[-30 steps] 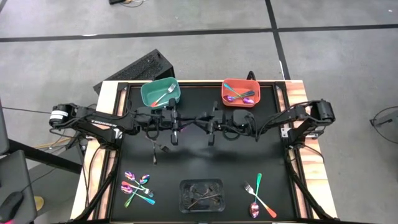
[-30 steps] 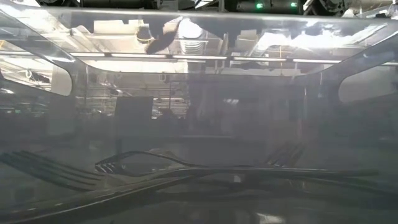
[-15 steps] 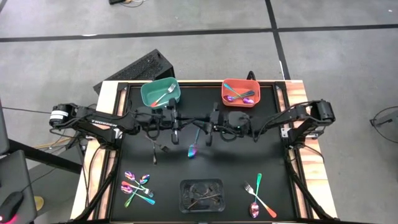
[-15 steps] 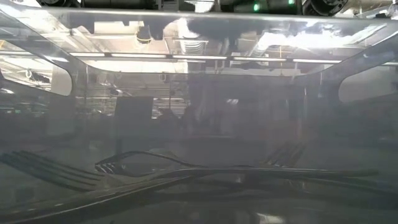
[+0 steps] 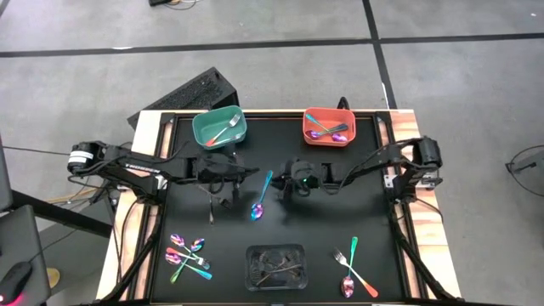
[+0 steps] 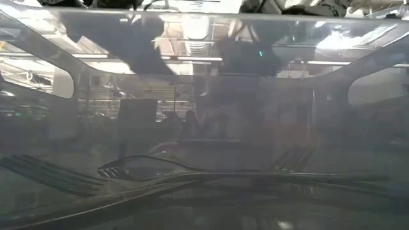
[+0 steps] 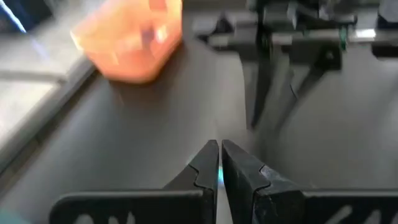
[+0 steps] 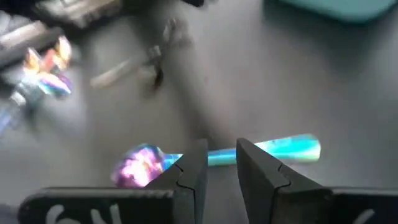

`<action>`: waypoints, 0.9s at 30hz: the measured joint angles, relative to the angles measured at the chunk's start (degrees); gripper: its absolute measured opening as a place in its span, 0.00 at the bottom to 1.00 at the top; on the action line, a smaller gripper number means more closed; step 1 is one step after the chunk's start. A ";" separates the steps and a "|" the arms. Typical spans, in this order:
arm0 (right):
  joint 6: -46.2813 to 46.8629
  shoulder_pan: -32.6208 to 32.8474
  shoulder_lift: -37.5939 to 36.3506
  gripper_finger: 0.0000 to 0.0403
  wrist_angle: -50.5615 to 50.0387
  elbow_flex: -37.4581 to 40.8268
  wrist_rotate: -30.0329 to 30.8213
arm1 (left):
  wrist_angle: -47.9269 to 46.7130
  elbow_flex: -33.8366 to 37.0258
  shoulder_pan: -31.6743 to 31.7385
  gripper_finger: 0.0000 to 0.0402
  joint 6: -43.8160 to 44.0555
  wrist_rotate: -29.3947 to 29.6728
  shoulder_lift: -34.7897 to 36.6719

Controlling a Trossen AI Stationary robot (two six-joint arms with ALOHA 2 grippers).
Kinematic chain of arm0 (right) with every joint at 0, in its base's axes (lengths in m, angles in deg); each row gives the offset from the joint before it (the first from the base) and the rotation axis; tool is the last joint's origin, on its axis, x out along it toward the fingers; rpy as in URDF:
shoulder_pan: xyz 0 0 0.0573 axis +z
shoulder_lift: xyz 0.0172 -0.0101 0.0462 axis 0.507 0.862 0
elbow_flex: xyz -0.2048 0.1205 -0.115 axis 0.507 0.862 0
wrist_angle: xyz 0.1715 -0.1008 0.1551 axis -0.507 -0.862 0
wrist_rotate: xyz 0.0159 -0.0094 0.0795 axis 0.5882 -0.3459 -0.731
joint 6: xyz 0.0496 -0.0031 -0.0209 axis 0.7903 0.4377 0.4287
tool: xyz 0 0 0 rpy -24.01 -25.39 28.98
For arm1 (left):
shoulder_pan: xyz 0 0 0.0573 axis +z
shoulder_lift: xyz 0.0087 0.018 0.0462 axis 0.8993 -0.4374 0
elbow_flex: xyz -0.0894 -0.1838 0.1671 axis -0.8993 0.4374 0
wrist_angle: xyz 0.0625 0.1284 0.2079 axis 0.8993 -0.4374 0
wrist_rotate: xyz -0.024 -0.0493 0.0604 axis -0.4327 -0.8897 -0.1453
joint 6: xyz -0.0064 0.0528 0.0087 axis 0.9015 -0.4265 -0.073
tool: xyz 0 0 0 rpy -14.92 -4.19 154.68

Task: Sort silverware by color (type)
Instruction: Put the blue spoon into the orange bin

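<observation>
teal spoon (image 5: 261,197) between grippers — left (image 5: 240,176); right (image 5: 285,189)

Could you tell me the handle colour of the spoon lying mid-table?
Teal handle, spoon; right wrist view.

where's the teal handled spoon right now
In the high view the teal-handled spoon lies on the black mat near the table's middle, between the left tool and the right tool, below the green bin and red bin.
</observation>
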State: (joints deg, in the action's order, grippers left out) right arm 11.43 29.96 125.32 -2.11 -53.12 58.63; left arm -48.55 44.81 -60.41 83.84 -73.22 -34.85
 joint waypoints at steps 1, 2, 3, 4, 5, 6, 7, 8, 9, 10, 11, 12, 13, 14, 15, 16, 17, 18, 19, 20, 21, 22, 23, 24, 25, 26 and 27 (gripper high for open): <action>0.02 0.17 1.22 0.26 -0.64 -0.62 0.00 | -2.29 0.01 -0.01 0.03 1.11 -0.64 -0.01; 0.05 0.14 2.15 0.26 -1.09 -1.24 -0.02 | -4.32 0.04 -0.01 0.05 2.54 -1.39 -0.03; 0.17 0.07 2.41 0.26 -2.66 -1.48 -0.02 | -5.99 0.10 -0.02 0.06 3.89 -2.00 -0.18; 0.19 0.02 2.59 0.26 -4.04 -1.79 0.00 | -6.22 0.39 -0.19 0.08 5.23 -2.78 -0.64; 0.27 -0.03 2.86 0.26 -4.41 -2.57 0.02 | -6.05 0.93 -0.36 0.11 6.45 -3.95 -0.92; 0.30 -0.04 2.88 0.26 -4.92 -3.04 0.10 | -6.27 1.77 -0.60 0.13 7.40 -5.01 -1.09; 0.32 -0.04 2.60 0.26 -6.51 -3.08 0.33 | -5.74 2.29 -0.96 0.16 8.43 -5.99 -1.97; 0.32 -0.04 2.44 0.26 -7.83 -3.16 0.73 | -3.84 2.56 -1.26 0.20 9.37 -6.69 -3.10; 0.32 -0.04 2.40 0.26 -7.97 -3.48 1.02 | -3.23 2.67 -1.63 0.23 9.97 -7.16 -4.16; 0.30 -0.04 1.67 0.26 -8.67 -3.51 1.09 | -3.13 2.82 -2.07 0.26 10.57 -7.43 -5.37; 0.30 -0.02 0.54 0.26 -10.13 -3.37 1.17 | -1.51 2.78 -2.42 0.29 11.12 -7.95 -6.91; 0.30 -0.02 -0.48 0.26 -9.97 -3.41 1.31 | 0.82 2.50 -2.81 0.32 11.34 -8.59 -8.63; 0.27 -0.02 -1.55 0.26 -9.79 -3.62 1.33 | 2.75 2.49 -3.25 0.35 11.43 -9.30 -10.20; 0.20 -0.02 -2.53 0.26 -10.66 -3.69 1.39 | 4.55 2.46 -3.63 0.37 11.82 -9.81 -11.88; 0.20 -0.02 -3.59 0.26 -12.19 -3.63 1.48 | 6.83 2.10 -3.80 0.38 12.40 -10.31 -13.90; 0.17 -0.02 -4.69 0.26 -13.57 -3.48 1.73 | 8.79 1.69 -3.90 0.39 12.82 -10.74 -15.50; 0.15 0.05 -5.42 0.26 -14.44 -3.43 2.47 | 9.23 1.49 -3.93 0.40 13.26 -10.95 -16.85; 0.17 0.23 -6.07 0.26 -14.64 -3.48 3.21 | 8.99 0.85 -3.88 0.40 13.95 -10.89 -18.31; 0.16 0.39 -7.08 0.26 -15.96 -3.60 3.90 | 9.21 -0.03 -3.71 0.40 14.59 -10.81 -19.49; 0.16 0.68 -8.26 0.26 -17.93 -3.48 4.93 | 9.29 -0.40 -3.61 0.40 15.18 -10.79 -20.55; 0.15 1.03 -8.77 0.26 -18.64 -3.40 6.06 | 8.97 -0.57 -3.43 0.40 15.87 -10.74 -21.39; 0.17 1.28 -9.03 0.26 -18.62 -3.68 6.95 | 8.85 -0.89 -3.17 0.40 16.75 -10.73 -22.03; 0.15 1.48 -9.65 0.26 -19.72 -3.67 7.65 | 8.92 -0.98 -3.01 0.40 17.46 -10.70 -22.76; 0.23 1.87 -10.12 0.26 -21.48 -3.46 8.42 | 8.94 -1.09 -2.87 0.40 18.37 -10.60 -23.33; 0.26 2.22 -10.12 0.26 -21.96 -3.33 9.26 | 9.09 -1.22 -2.59 0.40 18.92 -10.59 -23.58; 0.23 2.44 -10.11 0.26 -20.98 -3.49 9.58 | 8.79 -1.22 -2.40 0.40 19.39 -10.47 -23.60; 0.22 2.52 -10.20 0.26 -21.06 -3.58 9.84 | 8.45 -1.22 -2.31 0.40 19.72 -10.30 -23.56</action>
State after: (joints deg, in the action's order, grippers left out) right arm 11.66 32.49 115.12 -23.18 -56.69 68.47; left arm -40.10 43.58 -62.73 103.56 -83.53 -58.41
